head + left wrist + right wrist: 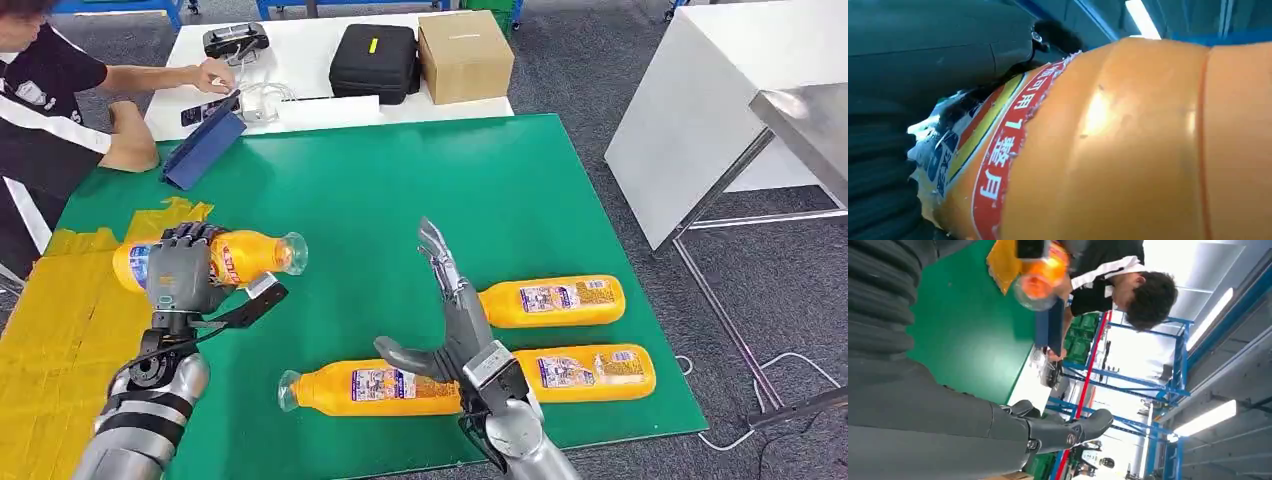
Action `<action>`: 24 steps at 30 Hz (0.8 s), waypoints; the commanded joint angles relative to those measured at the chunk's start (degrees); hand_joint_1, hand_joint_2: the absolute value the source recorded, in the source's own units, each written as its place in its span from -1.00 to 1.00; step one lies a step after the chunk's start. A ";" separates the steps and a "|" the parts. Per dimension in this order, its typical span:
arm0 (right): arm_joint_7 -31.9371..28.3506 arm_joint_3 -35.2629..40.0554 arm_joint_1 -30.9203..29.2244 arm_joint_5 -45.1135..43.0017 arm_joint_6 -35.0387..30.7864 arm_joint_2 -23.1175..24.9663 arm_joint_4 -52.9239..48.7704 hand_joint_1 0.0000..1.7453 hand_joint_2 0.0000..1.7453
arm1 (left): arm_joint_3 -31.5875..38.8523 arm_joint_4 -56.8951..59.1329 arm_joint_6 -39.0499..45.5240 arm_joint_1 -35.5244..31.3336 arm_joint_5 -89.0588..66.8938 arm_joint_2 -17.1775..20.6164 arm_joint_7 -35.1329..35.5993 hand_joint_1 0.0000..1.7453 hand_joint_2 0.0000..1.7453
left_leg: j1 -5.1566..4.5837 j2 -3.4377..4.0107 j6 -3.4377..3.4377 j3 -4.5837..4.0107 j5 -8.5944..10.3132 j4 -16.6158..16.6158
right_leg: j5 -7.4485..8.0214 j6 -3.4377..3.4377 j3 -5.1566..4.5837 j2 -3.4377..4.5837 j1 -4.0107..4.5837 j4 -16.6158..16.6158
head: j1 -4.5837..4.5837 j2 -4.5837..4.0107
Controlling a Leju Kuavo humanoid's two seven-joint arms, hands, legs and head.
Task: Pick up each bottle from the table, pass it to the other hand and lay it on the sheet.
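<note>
Looking down from the head view, the left hand [183,268] grips an orange plastic drink bottle with a red-and-yellow label [222,259], held level in the air above the seam where the green table mat [420,180] meets the yellow sheet [70,320]. Its long axis runs side to side, clear cap end towards the middle of the table, base out over the sheet. The right hand [450,310] stands upright with fingers straight and apart and thumb out, holding nothing, well apart from the held bottle. Three more orange bottles lie flat on the mat: the near bottle [370,387] just behind the right hand's thumb, the far-right upper bottle [552,300] and the far-right lower bottle [590,370]. A person in a black shirt [50,110] leans at the white table beyond.

In the left wrist view the held bottle [1128,145] sits tight against the dark fingers [878,165] (label close enough to read).

In the right wrist view the right hand [998,425] has its thumb free in the air, and the held bottle's cap end [1040,277] faces this camera from across the green mat [968,325].

By my reading the bottle already sits in the hand nearer the sheet, so laying it down looks like the step in hand, with the base leading.
</note>
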 commanded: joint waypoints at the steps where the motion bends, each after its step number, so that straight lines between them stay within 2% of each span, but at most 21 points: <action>1: -0.15 -0.76 -2.24 -0.34 0.45 -1.54 1.16 -1.00 1.00 | -2.37 19.21 0.57 -8.39 -1.25 3.61 0.81 1.00 1.00 | 0.03 -0.07 -0.05 0.12 -0.02 -0.02 | -0.03 -0.09 0.12 -0.05 0.02 -0.01 | 0.00 0.00; 6: 0.00 -0.01 -3.08 -0.03 0.91 -1.71 1.51 -1.00 1.00 | -1.70 25.23 -2.89 -10.89 -4.23 5.02 6.38 1.00 1.00 | 0.11 -0.15 -0.06 0.23 -0.12 0.06 | -0.12 -0.12 0.30 -0.03 0.09 0.01 | 0.00 0.00; 13: 0.39 0.27 -3.48 0.80 0.34 -2.02 1.91 -1.00 1.00 | 1.36 31.33 -2.08 -11.99 -2.92 5.93 7.29 1.00 1.00 | 0.12 -0.12 -0.11 0.24 -0.13 0.05 | -0.12 -0.15 0.30 0.02 0.11 0.02 | 0.00 0.00; 15: 0.39 0.29 -3.56 0.89 0.24 -2.29 1.98 -1.00 1.00 | 0.75 32.59 -1.71 -11.90 -4.71 6.13 9.62 1.00 1.00 | 0.10 -0.14 -0.08 0.16 -0.08 0.02 | -0.09 -0.12 0.23 -0.01 0.09 -0.01 | 0.00 0.00; 16: 0.44 0.26 -3.54 0.94 0.13 -2.39 1.98 -1.00 1.00 | 2.37 33.14 -2.60 -11.87 -3.09 5.83 9.95 0.02 1.00 | 0.15 -0.17 -0.11 0.28 -0.15 0.06 | -0.15 -0.16 0.35 -0.02 0.13 0.00 | 0.00 0.00; 17: 0.45 0.23 -3.51 0.96 0.09 -2.45 1.97 -1.00 1.00 | 2.95 33.30 -2.33 -11.69 -2.64 5.85 9.72 0.02 1.00 | 0.08 -0.12 -0.05 0.10 -0.06 0.02 | -0.07 -0.09 0.16 -0.01 0.06 0.00 | 0.00 0.00; 18: 0.45 0.23 -3.51 0.96 0.09 -2.45 1.97 -1.00 1.00 | 2.95 33.30 -2.33 -11.69 -2.64 5.85 9.72 -0.88 1.00 | 0.13 -0.14 -0.08 0.24 -0.14 0.06 | -0.13 -0.13 0.31 0.01 0.11 0.00 | 0.00 0.00; 19: 0.50 0.18 -3.40 1.06 -0.03 -2.52 1.94 -1.00 1.00 | 3.49 33.44 -1.56 -11.31 -2.33 5.94 9.96 -1.00 1.00 | 0.16 -0.14 -0.10 0.32 -0.22 0.10 | -0.19 -0.15 0.40 0.02 0.14 0.02 | 0.00 0.00; 24: 1.16 0.18 -3.17 2.16 -0.86 -2.25 2.07 -1.00 1.00 | 7.27 33.14 -1.62 -11.58 1.68 4.20 7.18 -1.00 1.00 | 0.13 -0.20 -0.07 0.22 -0.14 0.07 | -0.16 -0.12 0.33 -0.04 0.10 0.01 | 0.00 0.00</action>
